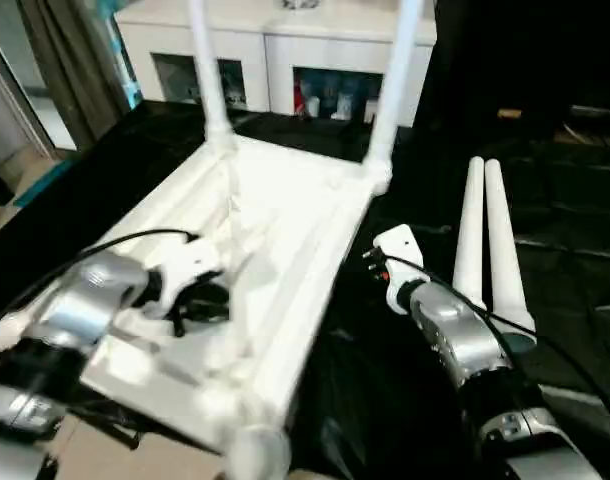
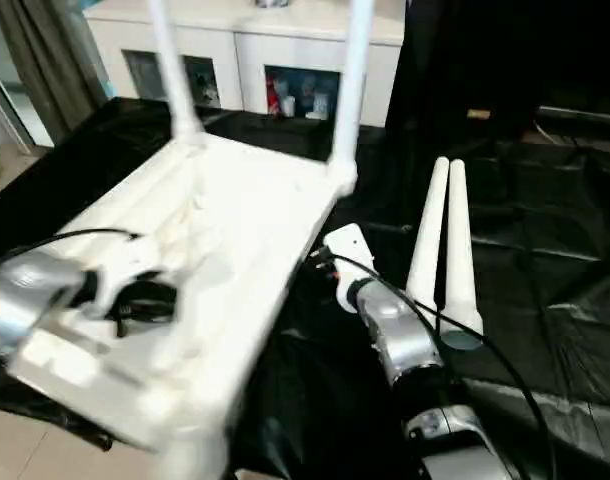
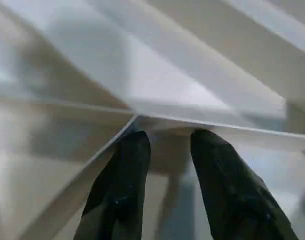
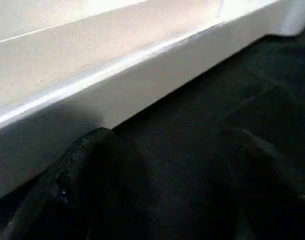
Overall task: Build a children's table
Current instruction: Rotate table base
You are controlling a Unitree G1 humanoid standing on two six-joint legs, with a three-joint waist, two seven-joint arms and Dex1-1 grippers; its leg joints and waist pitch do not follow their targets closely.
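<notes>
The children's table (image 1: 285,215) is lying upside down on a black sheet (image 1: 565,250), two legs (image 1: 213,80) standing in its far corner sockets. Two loose legs (image 1: 490,240) are lying side by side on the sheet to its right. The left claw (image 3: 165,150) is sitting partly spread over the ribbed underside — gripping nothing. The right claw (image 4: 167,150) is hanging wide apart just beside the table's right rim. A white cabinet (image 1: 285,40) is standing behind.
</notes>
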